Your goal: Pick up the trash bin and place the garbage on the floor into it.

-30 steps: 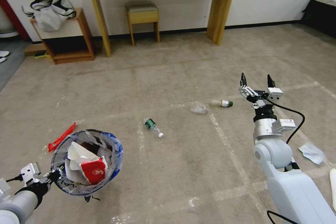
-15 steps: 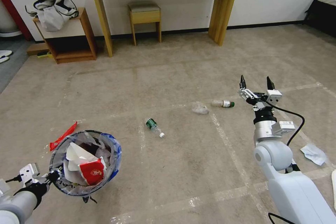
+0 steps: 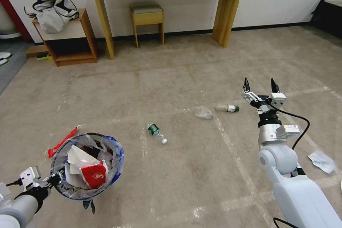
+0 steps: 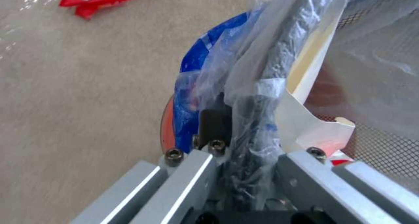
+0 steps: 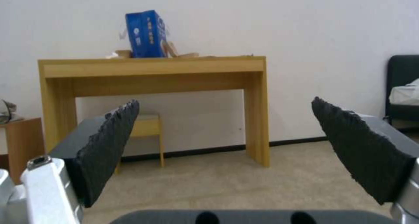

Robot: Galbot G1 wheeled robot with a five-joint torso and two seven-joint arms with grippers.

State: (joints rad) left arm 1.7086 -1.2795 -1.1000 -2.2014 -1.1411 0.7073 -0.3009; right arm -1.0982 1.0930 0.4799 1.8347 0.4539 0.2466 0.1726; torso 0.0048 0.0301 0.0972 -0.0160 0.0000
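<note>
My left end effector is clamped on the near rim of the bin, holding it low on my left, tilted so its mouth faces up and toward me; in the left wrist view the fingers pinch the rim and its crinkled bag between them. Inside the bin lie a red cup and white paper. A red wrapper lies on the floor just beyond the bin. My right end effector hangs over the floor on my right, fingers spread wide apart and holding nothing. On the floor ahead a bottle with a green label lies between the bin and my right arm; farther on, a crumpled clear piece and a second bottle lie near my right end effector. A tissue lies on the floor at my far right.
</note>
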